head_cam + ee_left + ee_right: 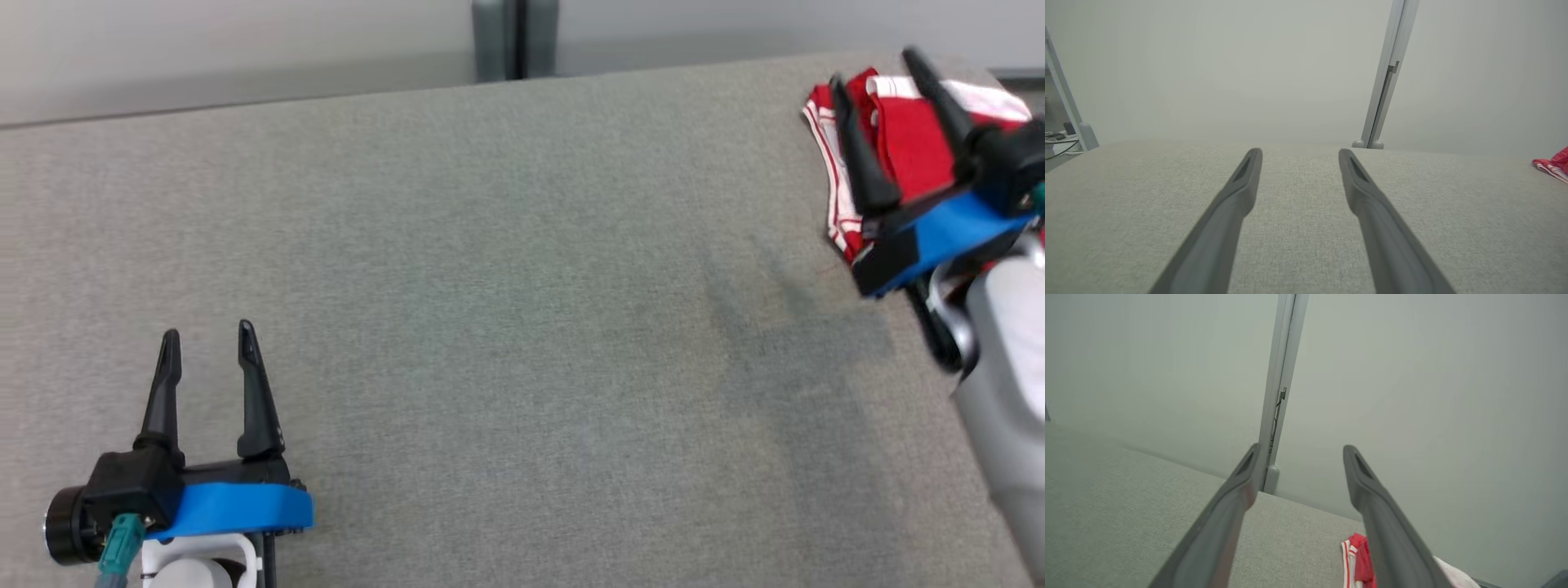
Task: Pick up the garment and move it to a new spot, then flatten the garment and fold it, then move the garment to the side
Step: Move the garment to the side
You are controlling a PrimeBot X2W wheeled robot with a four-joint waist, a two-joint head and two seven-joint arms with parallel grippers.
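Garment (910, 139), red-and-white, lies folded at the table's (490, 286) far right corner, long axis hidden behind my right gripper (872, 69), spread over it; left gripper (208, 330) spread too.

garment (914, 139) lies on the table (506, 286) at its far right corner; right gripper (872, 68) hangs over the garment's near side, fingers twd the far edge; left gripper (208, 330) sits over the table's near left, well apart from both; post (514, 37) stands behind the far edge, abt mid-table
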